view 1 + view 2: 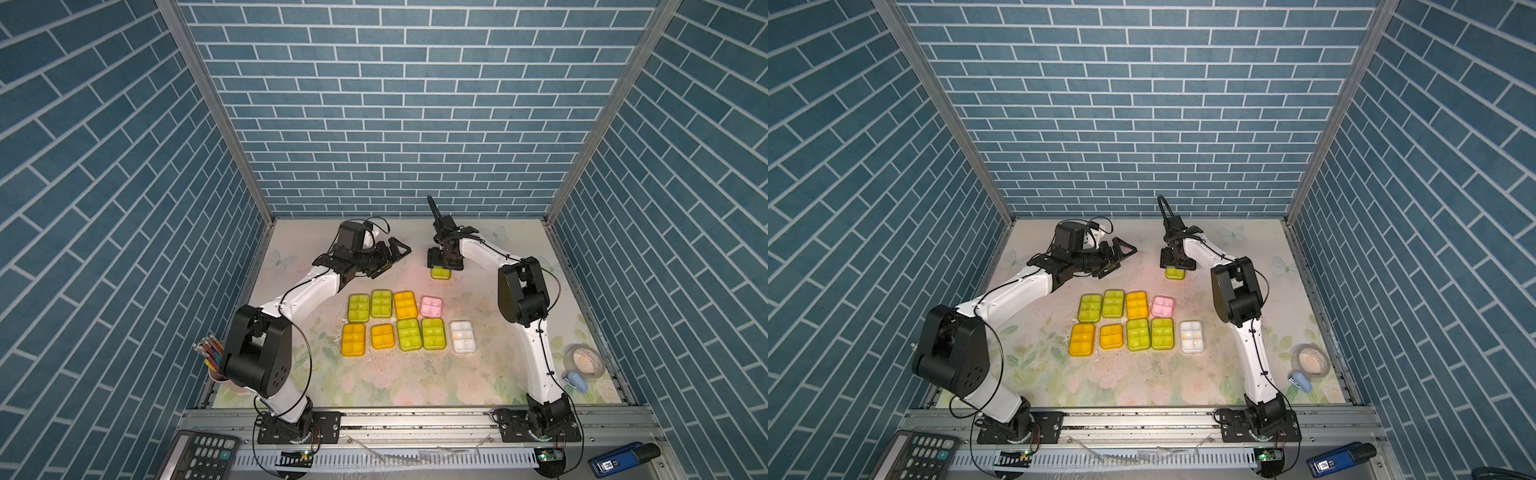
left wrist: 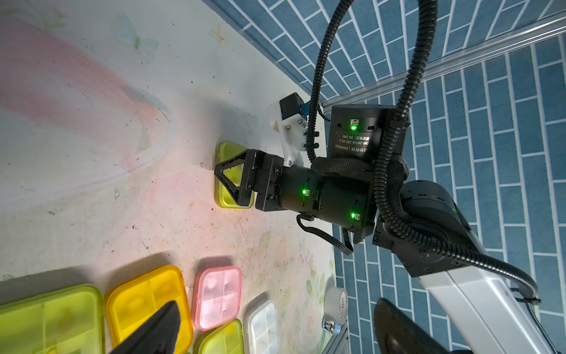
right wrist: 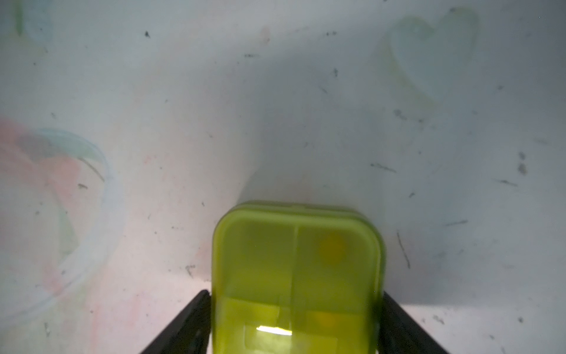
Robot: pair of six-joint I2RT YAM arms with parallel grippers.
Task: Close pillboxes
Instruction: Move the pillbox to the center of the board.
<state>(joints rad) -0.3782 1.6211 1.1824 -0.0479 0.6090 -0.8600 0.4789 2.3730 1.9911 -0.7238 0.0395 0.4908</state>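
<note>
Plainly, we saw lime pillbox (image 3: 294,260) flat on floral mat (image 3: 306,107), between fingers of right gripper (image 3: 295,295). Long axis ran parallel to fingers, far short end past fingertips. Fingers flanked both long sides, at or against them; we could not tell whether clamped. Lid lay down; through it showed divider walls and orange-yellow pill in compartment near far end. Left gripper (image 1: 392,262) hung empty, jaws wide apart, well aside of box. Nine other pillboxes (image 1: 405,305) sat in two rows nearer arm bases than right jaws, lids down.
</note>
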